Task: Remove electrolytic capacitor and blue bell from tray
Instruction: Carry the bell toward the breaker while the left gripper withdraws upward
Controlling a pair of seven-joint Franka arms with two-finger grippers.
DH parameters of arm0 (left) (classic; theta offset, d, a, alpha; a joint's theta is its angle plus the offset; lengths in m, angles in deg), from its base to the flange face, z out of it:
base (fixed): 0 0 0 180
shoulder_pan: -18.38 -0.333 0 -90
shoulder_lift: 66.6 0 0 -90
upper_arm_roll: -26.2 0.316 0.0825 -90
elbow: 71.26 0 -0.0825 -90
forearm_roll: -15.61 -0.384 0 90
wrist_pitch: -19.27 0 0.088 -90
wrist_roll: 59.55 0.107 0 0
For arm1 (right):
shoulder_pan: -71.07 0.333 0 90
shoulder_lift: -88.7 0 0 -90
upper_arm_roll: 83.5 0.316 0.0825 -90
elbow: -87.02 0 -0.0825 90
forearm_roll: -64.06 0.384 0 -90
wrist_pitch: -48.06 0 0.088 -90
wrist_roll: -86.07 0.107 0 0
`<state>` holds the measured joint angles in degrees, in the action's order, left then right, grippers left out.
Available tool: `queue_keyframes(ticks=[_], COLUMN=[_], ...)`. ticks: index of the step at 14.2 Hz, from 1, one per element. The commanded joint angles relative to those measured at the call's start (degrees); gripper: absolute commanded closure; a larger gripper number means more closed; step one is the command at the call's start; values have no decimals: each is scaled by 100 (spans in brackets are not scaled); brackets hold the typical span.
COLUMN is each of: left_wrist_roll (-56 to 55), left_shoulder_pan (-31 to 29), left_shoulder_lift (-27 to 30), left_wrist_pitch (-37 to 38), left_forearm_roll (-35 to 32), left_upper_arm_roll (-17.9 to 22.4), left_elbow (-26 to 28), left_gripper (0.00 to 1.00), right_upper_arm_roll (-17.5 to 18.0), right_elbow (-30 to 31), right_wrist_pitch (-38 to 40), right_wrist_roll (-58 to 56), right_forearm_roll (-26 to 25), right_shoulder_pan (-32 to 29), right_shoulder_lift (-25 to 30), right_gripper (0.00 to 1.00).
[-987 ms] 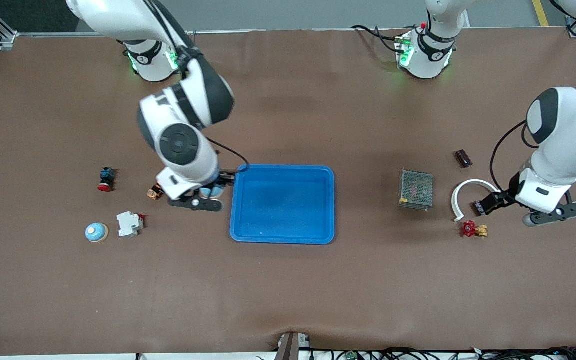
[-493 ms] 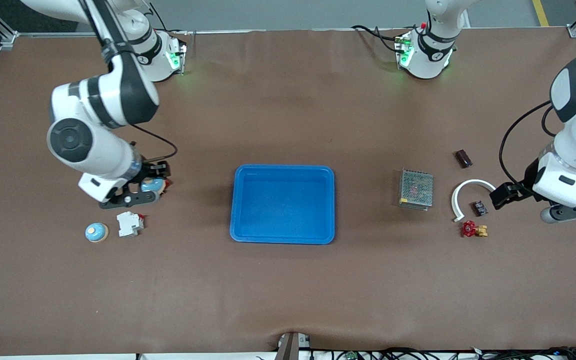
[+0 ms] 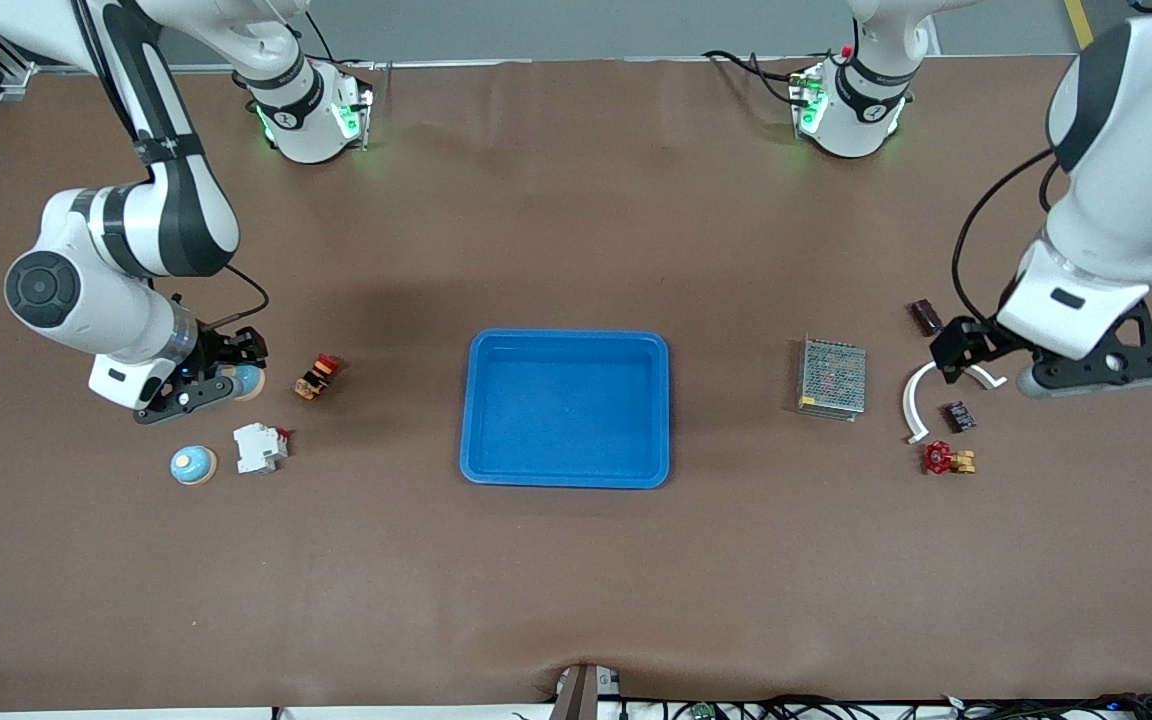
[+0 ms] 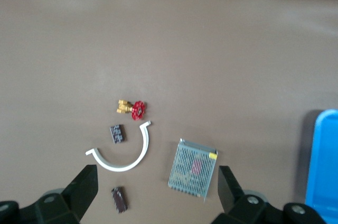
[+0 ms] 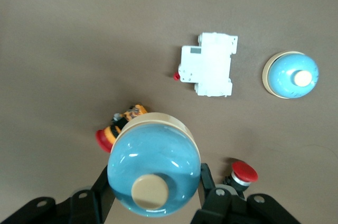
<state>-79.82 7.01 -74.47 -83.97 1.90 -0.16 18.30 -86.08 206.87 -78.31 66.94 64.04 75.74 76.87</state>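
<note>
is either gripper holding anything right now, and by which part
The right gripper holds a blue bell, fingers clamped on its dome's sides. The left gripper is open, holding nothing.

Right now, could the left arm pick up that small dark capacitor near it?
Probably yes: the left gripper is open and empty above the white arc, and the capacitor lies uncovered beside it.

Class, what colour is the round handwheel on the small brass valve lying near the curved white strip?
Red: the handwheel of the small brass valve, clearest in the front view.
</note>
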Motion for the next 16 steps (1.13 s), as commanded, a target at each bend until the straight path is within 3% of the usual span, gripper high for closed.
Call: queue_keyframes(ticks=[1,6,9,16], left_wrist_roll=[304,594,577,471], left_shoulder_pan=[659,1733,1673,1708], left_shoulder_lift=[443,944,1094,374], left_wrist_pitch=[382,1085,1366,1007], left_forearm_roll=[298,940,1020,1081], left_upper_arm_roll=[831,2221,2240,2240], left_elbow=[88,88,88,-52], left_gripper=[0,0,0,0], right_upper_arm_roll=[126,118,117,126], right_elbow=[828,1006,1014,1023], right_wrist_pitch=[-842,-1206,-1311,-1417], right_wrist_roll=[-371,-864,-882,-953], right_forearm_roll=[-7,-7,-16,-7], right_shoulder_pan=[-202,-475,-475,-528], right_shoulder_lift=[270,103,-90,-530], right_gripper=[73,73,73,73])
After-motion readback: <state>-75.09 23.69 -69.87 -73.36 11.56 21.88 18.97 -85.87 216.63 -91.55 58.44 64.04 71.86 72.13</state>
